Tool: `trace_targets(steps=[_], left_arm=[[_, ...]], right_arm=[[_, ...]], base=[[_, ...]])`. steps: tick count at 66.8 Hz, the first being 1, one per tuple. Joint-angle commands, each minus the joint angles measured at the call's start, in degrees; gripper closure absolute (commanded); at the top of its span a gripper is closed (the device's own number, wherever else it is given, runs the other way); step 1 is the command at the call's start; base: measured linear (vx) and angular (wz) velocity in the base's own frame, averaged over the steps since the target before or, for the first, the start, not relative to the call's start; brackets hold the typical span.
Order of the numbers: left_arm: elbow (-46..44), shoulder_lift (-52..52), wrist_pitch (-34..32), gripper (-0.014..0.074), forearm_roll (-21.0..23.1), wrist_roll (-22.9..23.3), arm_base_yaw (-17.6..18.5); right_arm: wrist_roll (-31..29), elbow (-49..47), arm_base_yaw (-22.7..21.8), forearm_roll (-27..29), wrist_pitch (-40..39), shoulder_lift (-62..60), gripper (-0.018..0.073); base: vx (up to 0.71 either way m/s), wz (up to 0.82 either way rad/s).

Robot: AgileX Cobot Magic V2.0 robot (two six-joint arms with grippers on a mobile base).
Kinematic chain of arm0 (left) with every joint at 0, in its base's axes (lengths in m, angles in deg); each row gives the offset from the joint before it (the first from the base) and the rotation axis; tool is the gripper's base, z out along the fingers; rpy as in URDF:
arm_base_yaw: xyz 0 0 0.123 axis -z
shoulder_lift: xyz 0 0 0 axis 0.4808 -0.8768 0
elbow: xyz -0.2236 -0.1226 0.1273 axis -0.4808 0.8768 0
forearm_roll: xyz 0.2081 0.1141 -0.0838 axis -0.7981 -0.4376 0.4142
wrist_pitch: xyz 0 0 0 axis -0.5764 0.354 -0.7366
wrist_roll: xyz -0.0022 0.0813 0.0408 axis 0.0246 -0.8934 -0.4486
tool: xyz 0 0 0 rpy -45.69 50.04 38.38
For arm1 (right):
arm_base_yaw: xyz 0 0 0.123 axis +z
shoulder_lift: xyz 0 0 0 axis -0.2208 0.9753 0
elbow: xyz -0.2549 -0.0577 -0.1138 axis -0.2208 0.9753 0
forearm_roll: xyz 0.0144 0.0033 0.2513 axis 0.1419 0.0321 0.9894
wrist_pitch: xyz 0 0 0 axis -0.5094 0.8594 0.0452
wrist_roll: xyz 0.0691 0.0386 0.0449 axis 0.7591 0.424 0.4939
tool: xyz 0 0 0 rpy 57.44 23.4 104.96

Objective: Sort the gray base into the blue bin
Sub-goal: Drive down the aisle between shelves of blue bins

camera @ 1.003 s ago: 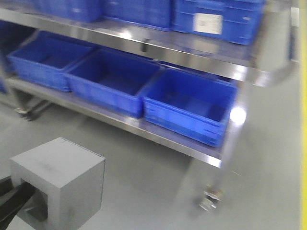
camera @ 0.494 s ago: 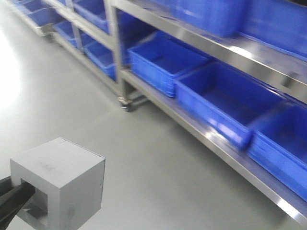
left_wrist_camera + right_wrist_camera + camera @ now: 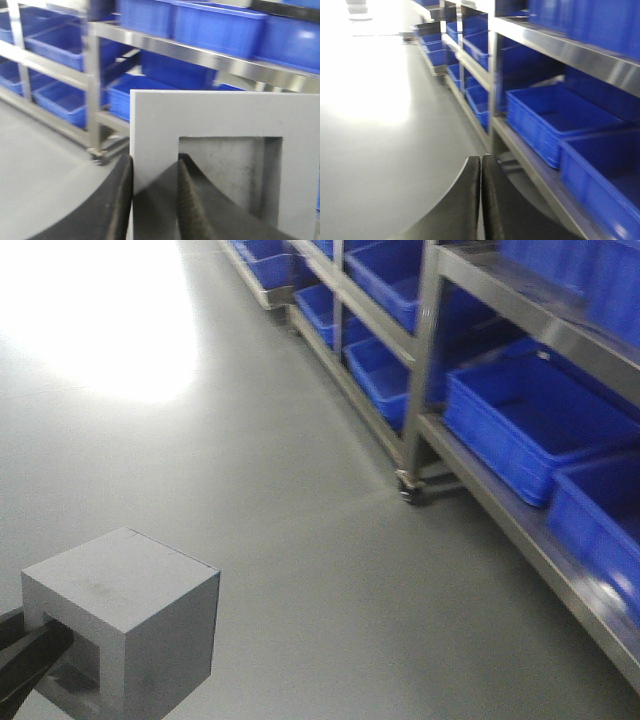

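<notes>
I had the gray base in the left pincer, low at the left of the front view and up off the floor. The grip was on one wall of the block only. One finger sat inside the square recess and the other on the outside face, so the jaws were closed to just that wall's thickness. Imo this grip was chosen bc the whole block is too wide for the jaws, and the recess offers a thin edge to pinch.

The right pincer was fully closed w/ nothing in it, fingers pressed together. It had no job here, so closed and empty looked like the safe pose.

The base was not in any bin yet. The nearest blue bin sat on the lower level of the steel rack, to the right and well apart from the block. The upper shelf hung over its open top, so I judged the drop would need a low approach from the aisle side. Pics were blurred, so I could not read finer details of the bins.
</notes>
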Motion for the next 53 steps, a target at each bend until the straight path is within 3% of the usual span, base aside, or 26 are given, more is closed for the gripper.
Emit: trace_targets(steps=[1, 26, 53], left_arm=[[-1.8, -0.1, -6.3, 0.0603, 0.2, 0.3, 0.1], [-1.8, -0.1, -6.3, 0.0603, 0.2, 0.3, 0.1], [-1.8, -0.1, -6.3, 0.0603, 0.2, 0.3, 0.1]], right_arm=[[-0.7, 0.3, -0.1, -0.5, -4.5, -0.4, 0.0564], [-0.7, 0.3, -0.1, -0.5, -4.5, -0.4, 0.0564], [-0.7, 0.3, -0.1, -0.5, -4.7, -0.4, 0.0564]], base=[[0.27, 0.73], [0.29, 0.64], [0.40, 0.21]])
